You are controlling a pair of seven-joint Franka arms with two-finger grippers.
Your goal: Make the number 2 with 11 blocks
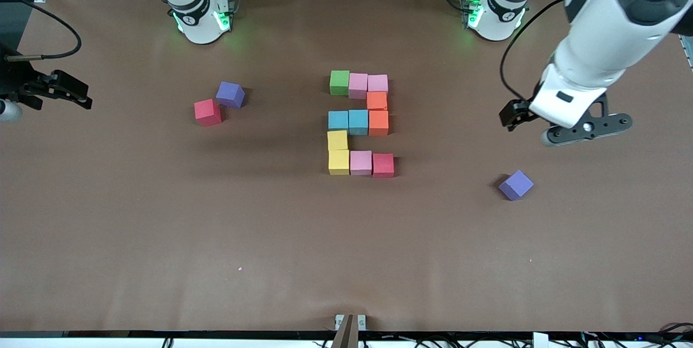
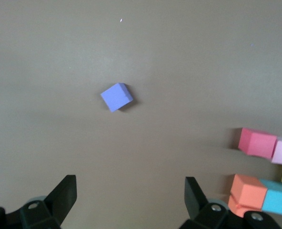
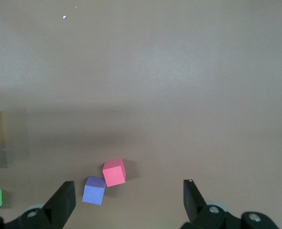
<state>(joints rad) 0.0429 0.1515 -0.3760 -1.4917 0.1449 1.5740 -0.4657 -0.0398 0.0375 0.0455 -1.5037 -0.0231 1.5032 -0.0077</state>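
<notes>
A brown worktop (image 1: 162,240) carries two purple cubes and one loose red cube. One purple cube (image 1: 230,94) sits toward the right arm's end, just beside the loose red cube (image 1: 208,112), which lies slightly nearer to the front camera; their corners look close to touching. The other purple cube (image 1: 516,184) lies alone toward the left arm's end, turned at an angle and well apart from everything else. A few tiny pale specks (image 1: 240,269) dot the bare surface. Cables (image 1: 520,34) trail along the worktop's top edge.
</notes>
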